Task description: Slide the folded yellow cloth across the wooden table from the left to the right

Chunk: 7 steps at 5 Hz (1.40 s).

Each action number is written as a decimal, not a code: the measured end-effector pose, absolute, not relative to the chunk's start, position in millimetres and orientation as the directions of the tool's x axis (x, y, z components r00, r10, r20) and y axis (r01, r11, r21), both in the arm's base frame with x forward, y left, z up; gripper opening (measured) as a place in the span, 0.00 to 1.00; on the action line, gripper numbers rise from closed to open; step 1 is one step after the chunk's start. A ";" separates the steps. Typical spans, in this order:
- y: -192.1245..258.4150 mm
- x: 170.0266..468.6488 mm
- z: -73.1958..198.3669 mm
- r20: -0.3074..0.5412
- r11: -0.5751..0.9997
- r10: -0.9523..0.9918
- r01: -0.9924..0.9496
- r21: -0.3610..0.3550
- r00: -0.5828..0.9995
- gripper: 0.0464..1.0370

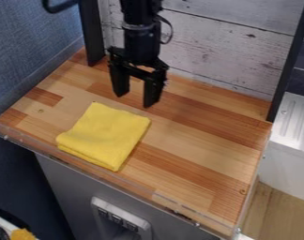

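Over the wall side of the table [198, 157], the black arm [140, 40] is cut off at the top, and I can't make out how high the end effector [135, 100] hangs. It gapes wide, gripping nothing. The folded yellow cloth [104, 135] lies near it, on the camera's side and slightly left in the view, its lower layers mostly hidden

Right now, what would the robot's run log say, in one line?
claw: open, empty, pointing down | nearest: folded yellow cloth, untouched, flat on worktop | surface: wood-strip worktop | behind: whitewashed plank wall
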<state>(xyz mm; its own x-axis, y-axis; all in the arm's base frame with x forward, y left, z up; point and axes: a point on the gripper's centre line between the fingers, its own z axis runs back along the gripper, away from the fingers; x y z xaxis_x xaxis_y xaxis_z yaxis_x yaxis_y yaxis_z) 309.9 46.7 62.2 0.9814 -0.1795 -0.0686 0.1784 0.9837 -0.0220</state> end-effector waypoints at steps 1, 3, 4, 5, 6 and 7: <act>51.5 299.6 63.1 -0.022 0.958 -0.287 0.287 -0.014 0.958 0.96; 62.7 276.4 63.9 0.039 0.884 -0.468 0.468 0.014 0.883 0.96; 71.5 269.1 65.7 0.054 0.851 -0.524 0.524 0.016 0.850 0.91; 79.0 266.7 64.4 0.060 0.822 -0.570 0.570 0.018 0.820 0.63; 80.0 265.0 56.8 0.053 0.795 -0.607 0.607 0.012 0.793 0.33; 79.6 263.3 45.0 0.037 0.782 -0.623 0.623 -0.011 0.782 0.12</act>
<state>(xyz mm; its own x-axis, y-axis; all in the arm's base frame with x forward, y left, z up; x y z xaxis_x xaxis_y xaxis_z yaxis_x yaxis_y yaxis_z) 263.3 79.6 45.0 0.7815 -0.6228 0.0365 0.6235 0.7818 -0.0106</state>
